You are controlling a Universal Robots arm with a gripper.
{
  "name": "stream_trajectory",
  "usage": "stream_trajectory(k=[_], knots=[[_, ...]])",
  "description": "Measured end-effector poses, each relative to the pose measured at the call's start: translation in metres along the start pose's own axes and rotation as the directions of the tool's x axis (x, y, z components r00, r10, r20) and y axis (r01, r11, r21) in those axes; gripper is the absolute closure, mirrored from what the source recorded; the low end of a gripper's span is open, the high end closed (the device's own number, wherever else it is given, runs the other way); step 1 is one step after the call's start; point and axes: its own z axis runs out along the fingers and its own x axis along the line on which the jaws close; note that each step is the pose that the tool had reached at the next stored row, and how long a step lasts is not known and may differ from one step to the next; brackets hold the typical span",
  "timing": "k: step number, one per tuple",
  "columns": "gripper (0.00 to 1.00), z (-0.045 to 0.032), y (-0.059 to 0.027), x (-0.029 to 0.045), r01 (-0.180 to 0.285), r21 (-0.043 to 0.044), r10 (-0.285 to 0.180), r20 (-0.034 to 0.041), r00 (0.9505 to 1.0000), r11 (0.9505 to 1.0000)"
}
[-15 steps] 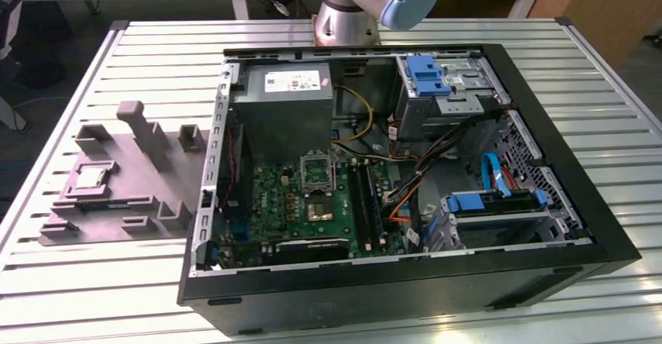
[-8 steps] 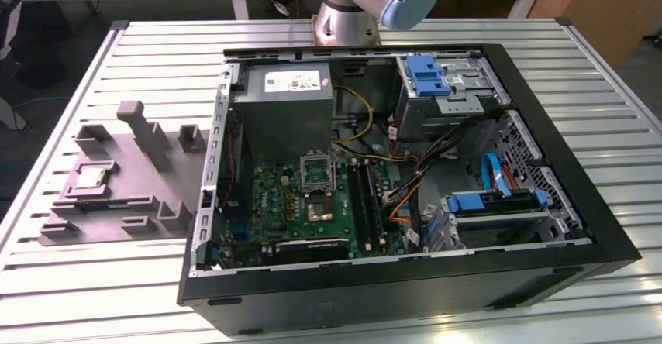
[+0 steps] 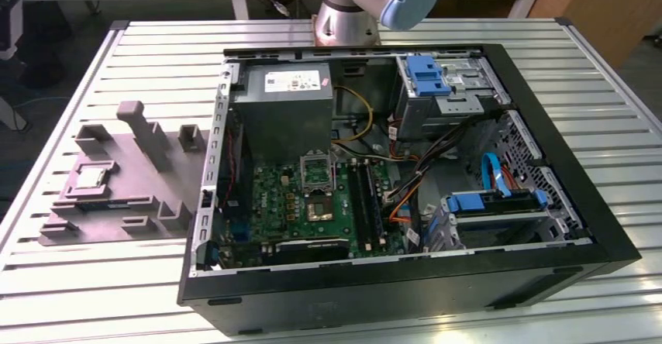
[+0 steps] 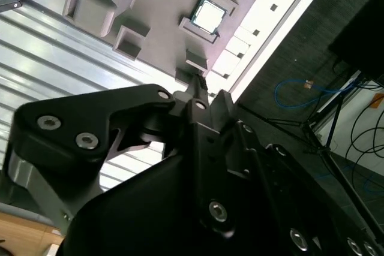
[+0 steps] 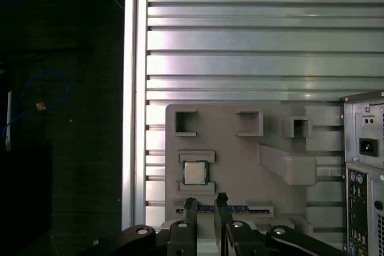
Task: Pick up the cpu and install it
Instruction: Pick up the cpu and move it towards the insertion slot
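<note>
Your black two-finger gripper [image 5: 206,199] hangs over the edge of the grey moulded plastic tray [image 5: 240,160], fingers slightly parted, holding nothing. The cpu [image 5: 194,172], a small square chip with a silvery metal top, lies flat in its recess on that tray, just aside of the fingers' line. I'd centre over it, square up to its edges and grip only the sides

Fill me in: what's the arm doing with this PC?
The arm is early in a CPU install and nothing has been picked up yet. The cpu lies in its pocket on the grey fixture tray. The tray sits on the slatted table, beside the open PC case on the exterior view's left. In the first wrist view the claw is open and empty, poised over the tray near the cpu without touching it. The green board lies exposed inside the case.
</note>
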Motion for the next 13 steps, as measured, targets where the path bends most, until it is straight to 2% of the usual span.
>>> stream_trajectory(k=[1,2,4,5,8,9,10,13], knots=[[0.71,0.0,0.0,0.0,0.0,0.0,0.0,-0.0002,1.0,1.0],[0.71,0.0,0.0,0.0,0.0,0.0,0.0,-0.0003,1.0,1.0],[0.59,0.0,0.0,0.0,0.0,0.0,0.0,-0.0007,1.0,1.0],[0.59,0.0,0.0,0.0,0.0,0.0,0.0,-0.0009,1.0,1.0],[0.47,0.0,0.0,0.0,0.0,0.0,0.0,-0.0015,1.0,1.0],[0.47,0.0,0.0,0.0,0.0,0.0,0.0,-0.0015,1.0,1.0],[0.41,0.0,0.0,0.0,0.003,0.0001,-0.003,-0.0018,1.0,1.0],[0.41,0.0007,0.0,0.0003,0.044,0.0004,-0.044,-0.0036,0.999,0.999]])
